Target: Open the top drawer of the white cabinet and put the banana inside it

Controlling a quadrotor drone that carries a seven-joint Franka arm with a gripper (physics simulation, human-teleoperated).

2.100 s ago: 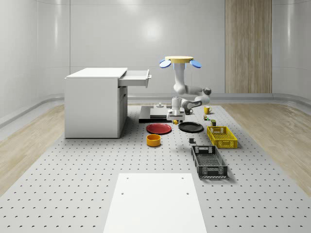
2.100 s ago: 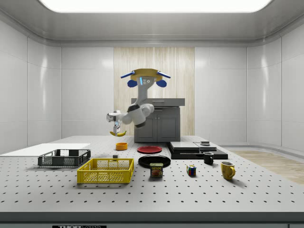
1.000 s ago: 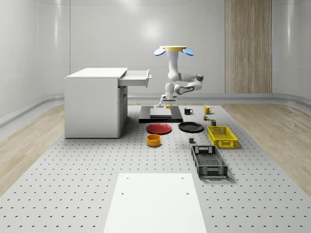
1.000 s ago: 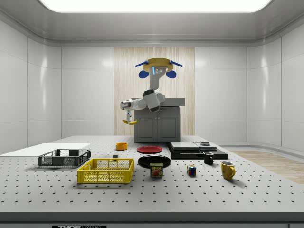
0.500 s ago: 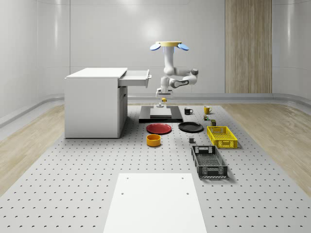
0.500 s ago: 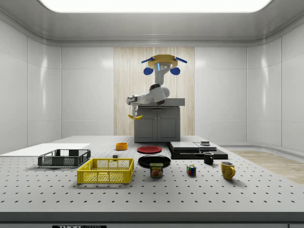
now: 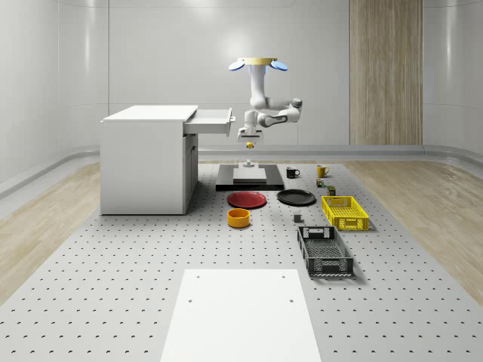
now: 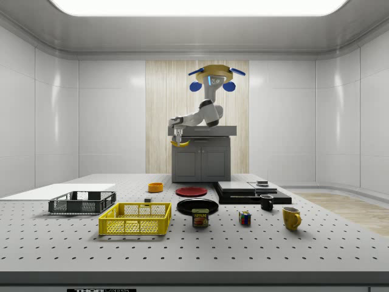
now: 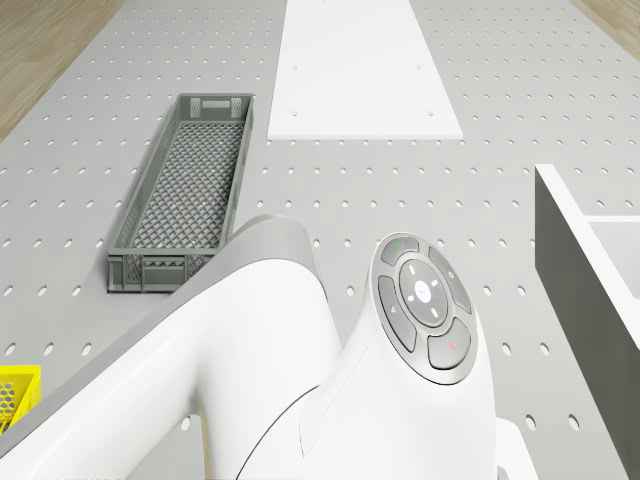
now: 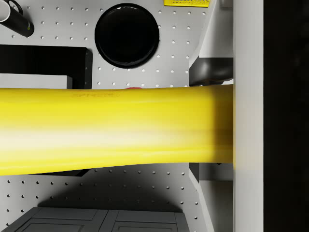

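from above the whole floor, the quadrotor drone with the yellow disc body and blue rotors hovers in the air just to the right of the white cabinet, whose top drawer stands pulled out toward it. the white jointed arm hangs down and folds back toward the cabinet, and the two-finger gripper points down, just beside the drawer's front and slightly below its level, above the black flat slab on the perforated grey table. the yellow banana sits pinched at the gripper's tip, clear of the drawer. from the side, the drone floats above the cabinet, and the gripper hangs at this view's left of the cabinet top with the banana held crosswise under it, curving like a small hook just off the cabinet's top corner. from the drone's own camera, the arm's white wrist with its round button pad is close up, with a grey mesh crate and a white flat panel on the table below, and the drawer's pale wall at the edge. from the wrist, the banana runs straight across as a broad yellow bar, one finger pressed against each side of it, so the fingers are closed onto the fruit; a black round plate lies on the table far beneath.
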